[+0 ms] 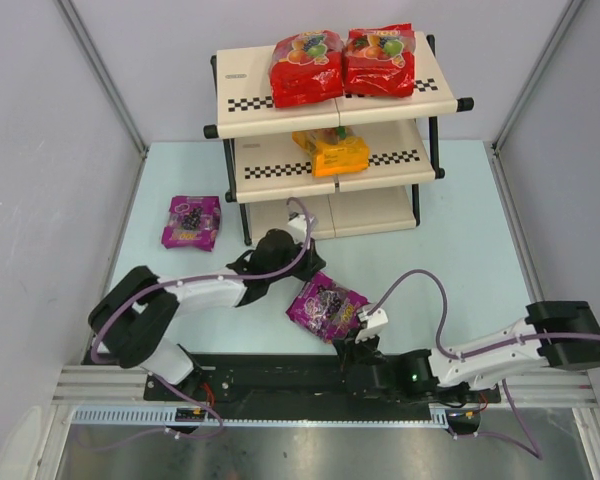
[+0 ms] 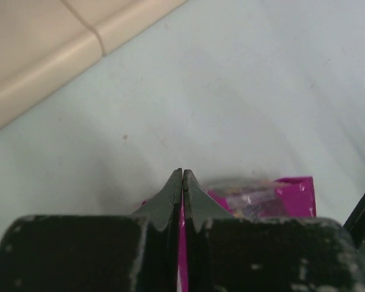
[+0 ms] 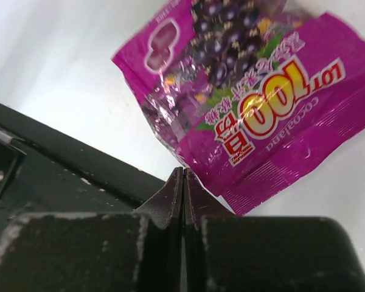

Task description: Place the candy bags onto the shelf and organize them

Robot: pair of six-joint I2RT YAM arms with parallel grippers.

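The shelf (image 1: 248, 98) stands at the back; its lowest cream panel shows in the left wrist view (image 2: 36, 55). Two red candy bags (image 1: 306, 68) (image 1: 380, 60) lie on the top tier. An orange-yellow bag (image 1: 332, 150) lies on the middle tier. One purple bag (image 1: 191, 221) lies on the table at the left. My left gripper (image 1: 308, 274) (image 2: 182, 173) is shut and empty, above the edge of the second purple bag (image 1: 326, 305) (image 2: 280, 194) in front of the shelf. My right gripper (image 1: 352, 346) (image 3: 184, 171) is shut and empty, just short of that bag's near edge (image 3: 249, 103).
The pale green table (image 1: 460, 230) is walled by grey panels left and right. A black base rail (image 1: 280, 375) runs along the near edge, under the right gripper. The shelf's black frame legs (image 1: 243, 215) stand just beyond the left wrist.
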